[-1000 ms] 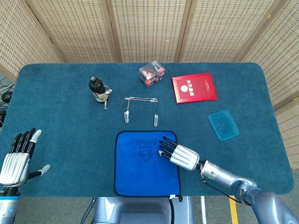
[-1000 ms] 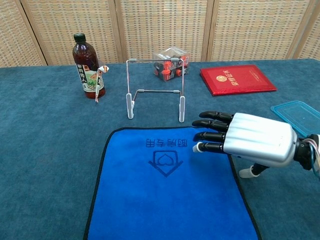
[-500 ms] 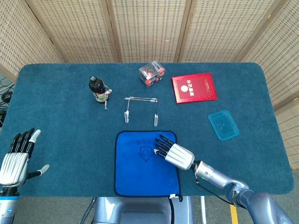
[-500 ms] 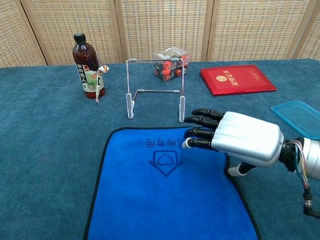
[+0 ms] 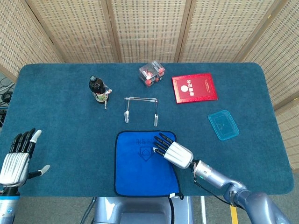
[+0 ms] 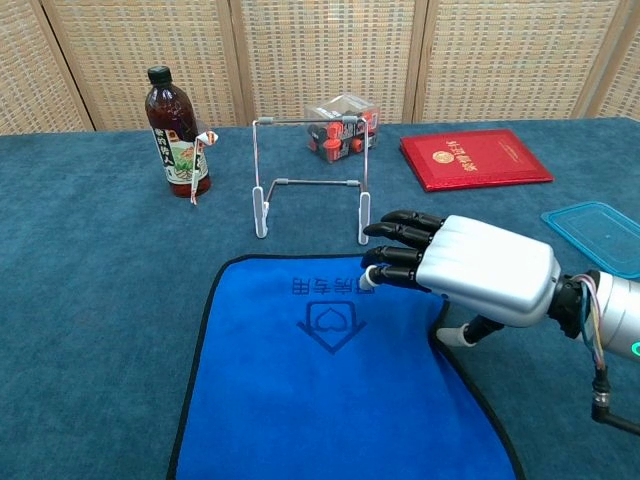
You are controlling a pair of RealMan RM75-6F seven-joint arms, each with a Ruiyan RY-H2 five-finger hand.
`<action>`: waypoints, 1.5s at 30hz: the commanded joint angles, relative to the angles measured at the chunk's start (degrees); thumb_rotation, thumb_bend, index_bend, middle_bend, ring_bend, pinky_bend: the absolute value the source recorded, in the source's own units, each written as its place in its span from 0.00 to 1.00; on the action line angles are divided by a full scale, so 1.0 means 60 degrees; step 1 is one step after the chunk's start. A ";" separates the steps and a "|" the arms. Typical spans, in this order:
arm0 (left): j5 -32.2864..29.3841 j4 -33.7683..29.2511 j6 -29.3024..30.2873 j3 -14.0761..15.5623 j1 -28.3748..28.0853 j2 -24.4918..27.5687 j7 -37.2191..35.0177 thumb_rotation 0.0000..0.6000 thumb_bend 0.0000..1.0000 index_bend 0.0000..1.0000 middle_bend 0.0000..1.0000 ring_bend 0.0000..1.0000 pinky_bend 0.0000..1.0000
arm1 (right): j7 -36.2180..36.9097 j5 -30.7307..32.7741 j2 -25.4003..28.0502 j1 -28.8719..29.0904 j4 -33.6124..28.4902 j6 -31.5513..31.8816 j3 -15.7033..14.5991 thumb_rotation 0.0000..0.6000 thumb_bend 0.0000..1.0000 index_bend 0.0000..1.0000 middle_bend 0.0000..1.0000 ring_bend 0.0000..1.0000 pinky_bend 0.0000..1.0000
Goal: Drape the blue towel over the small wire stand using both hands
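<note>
While the blue towel lies flat on the near middle of the table, its printed logo and characters sit upside down toward the far edge; I cannot read the characters. Its long axis runs near to far, and its far edge lies just short of the wire stand, which stands upright with its top bar running left to right.

My right hand lies palm down over the towel's far right corner, fingers stretched out together toward the left and far side, the thumb low at the towel's right edge, where the border bows inward. It holds nothing that I can see. My left hand hangs at the near left, well apart from the towel, fingers spread and empty.

Far left stands a dark bottle with a printed label, too small to read. Behind the stand is a clear plastic box with red pieces inside. To the right lies a red booklet bearing gold print, and further right a flat blue lid.
</note>
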 commanded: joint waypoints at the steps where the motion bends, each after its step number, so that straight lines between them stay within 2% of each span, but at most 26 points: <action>1: -0.0004 -0.0004 -0.0012 0.0000 -0.0008 -0.0007 0.0010 1.00 0.00 0.00 0.00 0.00 0.00 | 0.0030 0.0002 -0.0013 0.0006 0.0018 0.0017 -0.0018 1.00 0.26 0.23 0.21 0.06 0.08; 5: -0.0002 -0.0004 -0.0029 0.0004 -0.0021 -0.0028 0.0045 1.00 0.00 0.00 0.00 0.00 0.00 | 0.0095 0.0004 -0.0038 0.0020 0.0037 0.0052 -0.0039 1.00 0.26 0.23 0.21 0.06 0.08; 12: -0.0023 -0.0034 -0.0077 0.0008 -0.0048 -0.0057 0.0118 1.00 0.00 0.00 0.00 0.00 0.00 | 0.0284 -0.0016 -0.0055 0.0046 0.0033 0.0182 -0.0091 1.00 0.36 0.25 0.23 0.07 0.09; 18: -0.0053 -0.0021 -0.0106 0.0016 -0.0057 -0.0080 0.0167 1.00 0.00 0.00 0.00 0.00 0.00 | 0.0428 -0.0014 -0.0112 0.0026 0.0203 0.0236 -0.0145 1.00 0.36 0.26 0.23 0.07 0.09; 23: -0.0112 0.0019 -0.0134 0.0010 -0.0064 -0.0086 0.0166 1.00 0.00 0.00 0.00 0.00 0.00 | 0.0563 0.0040 -0.0229 0.0002 0.0431 0.0191 -0.0178 1.00 0.37 0.34 0.23 0.07 0.09; 27: -0.0053 0.0091 -0.0254 0.0026 -0.0148 -0.0076 0.0204 1.00 0.00 0.00 0.00 0.00 0.00 | 0.0699 0.0023 -0.0317 -0.0001 0.0534 0.0244 -0.0228 1.00 0.41 0.43 0.23 0.07 0.10; 36: 0.0401 0.0422 -0.0840 0.0074 -0.0645 -0.0004 -0.0112 1.00 0.00 0.00 0.00 0.00 0.00 | 0.1285 0.0003 -0.0420 -0.0015 0.0670 0.0465 -0.0323 1.00 0.44 0.55 0.24 0.08 0.11; 41: 0.0738 0.0669 -0.1225 0.0093 -0.1015 -0.0026 -0.0244 1.00 0.00 0.00 0.00 0.00 0.00 | 0.1372 -0.0002 -0.0446 -0.0003 0.0787 0.0468 -0.0360 1.00 0.45 0.58 0.24 0.08 0.11; 44: 0.1427 0.1265 -0.1754 0.0107 -0.1660 -0.0235 -0.0762 1.00 0.00 0.07 0.00 0.00 0.00 | 0.1410 0.0042 -0.0443 0.0026 0.0805 0.0433 -0.0339 1.00 0.45 0.60 0.24 0.08 0.11; 45: 0.1658 0.1507 -0.1824 0.0116 -0.1829 -0.0320 -0.0956 1.00 0.00 0.13 0.00 0.00 0.00 | 0.1408 0.0047 -0.0436 0.0036 0.0796 0.0428 -0.0337 1.00 0.45 0.61 0.24 0.08 0.11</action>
